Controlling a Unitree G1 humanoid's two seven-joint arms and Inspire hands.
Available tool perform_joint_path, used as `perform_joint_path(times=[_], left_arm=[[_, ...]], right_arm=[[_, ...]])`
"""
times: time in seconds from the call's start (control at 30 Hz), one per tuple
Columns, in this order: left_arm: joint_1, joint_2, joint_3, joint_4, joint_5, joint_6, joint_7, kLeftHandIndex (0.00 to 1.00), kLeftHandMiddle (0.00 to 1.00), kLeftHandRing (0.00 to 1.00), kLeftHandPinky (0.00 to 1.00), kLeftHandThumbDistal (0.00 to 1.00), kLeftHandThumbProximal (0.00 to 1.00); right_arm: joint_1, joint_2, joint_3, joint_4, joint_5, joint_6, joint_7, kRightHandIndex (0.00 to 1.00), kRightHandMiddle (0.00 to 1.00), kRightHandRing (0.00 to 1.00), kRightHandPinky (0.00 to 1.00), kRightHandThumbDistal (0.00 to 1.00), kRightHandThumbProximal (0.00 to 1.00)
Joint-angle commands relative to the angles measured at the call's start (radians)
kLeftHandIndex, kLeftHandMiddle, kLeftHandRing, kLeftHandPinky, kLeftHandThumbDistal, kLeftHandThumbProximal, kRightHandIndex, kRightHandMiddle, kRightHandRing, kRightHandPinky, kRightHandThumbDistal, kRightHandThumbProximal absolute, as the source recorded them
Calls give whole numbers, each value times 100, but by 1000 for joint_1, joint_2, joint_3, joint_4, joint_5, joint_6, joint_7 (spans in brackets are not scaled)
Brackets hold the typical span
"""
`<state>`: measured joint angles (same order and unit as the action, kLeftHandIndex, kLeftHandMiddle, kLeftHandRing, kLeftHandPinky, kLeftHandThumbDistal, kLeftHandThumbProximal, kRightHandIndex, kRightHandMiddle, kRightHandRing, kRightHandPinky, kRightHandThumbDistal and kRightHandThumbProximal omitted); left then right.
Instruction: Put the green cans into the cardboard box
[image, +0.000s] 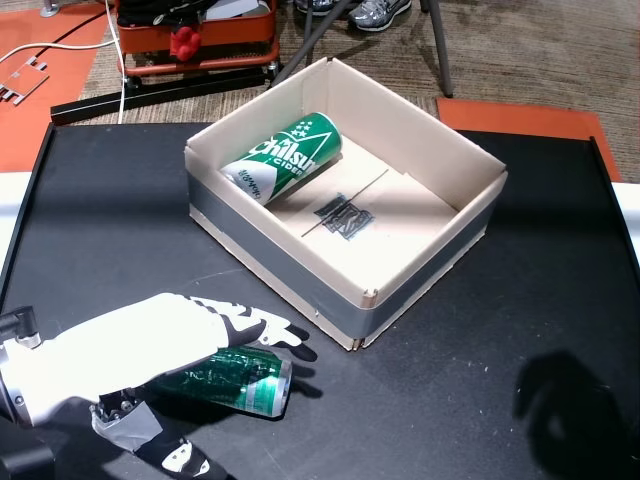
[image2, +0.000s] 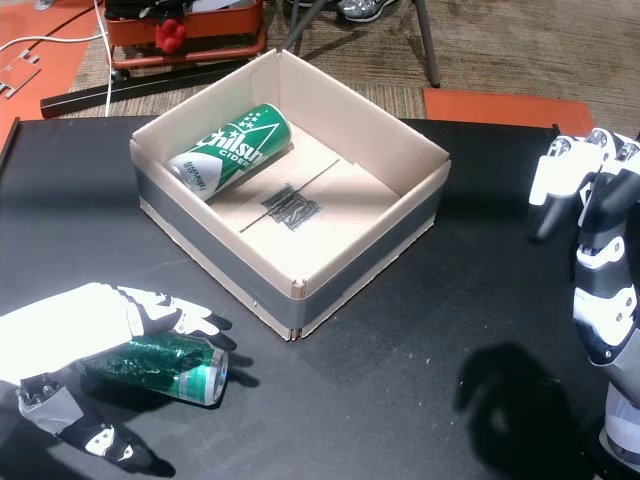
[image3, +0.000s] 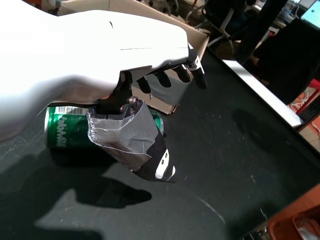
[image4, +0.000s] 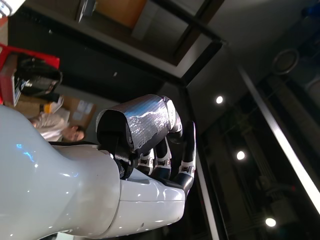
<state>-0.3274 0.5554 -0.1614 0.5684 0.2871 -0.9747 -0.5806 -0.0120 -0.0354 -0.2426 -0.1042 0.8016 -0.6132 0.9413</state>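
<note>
One green can (image: 285, 155) (image2: 228, 148) lies on its side in the far left corner of the cardboard box (image: 420, 290) (image2: 360, 265). A second green can (image: 245, 380) (image2: 170, 365) (image3: 62, 132) lies on the black table in front of the box's near corner. My left hand (image: 140, 335) (image2: 80, 320) (image3: 90, 55) hovers over this can, open, its fingers spread above it and its thumb on the near side. At the right edge of a head view, my right hand (image2: 590, 190) (image4: 145, 145) is raised, loosely curled and holding nothing.
Behind the table stand a red cart (image: 195, 35) and a chair leg (image: 437, 45), with a person's shoes (image: 375, 12) beside them. Orange mats (image: 520, 118) lie on the floor. A seated person (image4: 55, 127) shows in the right wrist view.
</note>
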Motion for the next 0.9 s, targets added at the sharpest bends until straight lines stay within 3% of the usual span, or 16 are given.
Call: perform_joint_path(times=[0.0, 0.13, 0.3, 0.57, 0.7, 0.87], left_arm=[[-20, 19, -13, 19, 33, 21, 27, 76, 83, 88, 82, 100, 0], [-72, 24, -26, 81, 90, 25, 87, 76, 81, 87, 80, 100, 0], [-157, 24, -58, 204, 140, 6, 156, 77, 82, 87, 79, 100, 0], [-262, 28, -119, 356, 196, -9, 208, 77, 81, 85, 77, 100, 0], [-300, 34, -151, 408, 234, 0, 239, 77, 81, 86, 77, 100, 0], [-336, 39, -187, 464, 274, 47, 263, 79, 85, 88, 79, 100, 0]], right_arm=[[-5, -9, 5, -6, 0, 10, 1, 21, 28, 29, 10, 68, 0], [-3, 10, 2, -6, -34, -18, -28, 17, 24, 24, 7, 68, 0], [-5, 2, 5, -3, -37, -17, -30, 16, 23, 23, 3, 69, 0], [-16, -5, 6, 8, -33, -21, -20, 14, 22, 23, 4, 68, 0], [-25, -12, 8, 17, -18, -16, 3, 14, 23, 25, 6, 63, 0], [-41, -21, 3, 32, 12, 2, 44, 24, 30, 30, 13, 74, 0]])
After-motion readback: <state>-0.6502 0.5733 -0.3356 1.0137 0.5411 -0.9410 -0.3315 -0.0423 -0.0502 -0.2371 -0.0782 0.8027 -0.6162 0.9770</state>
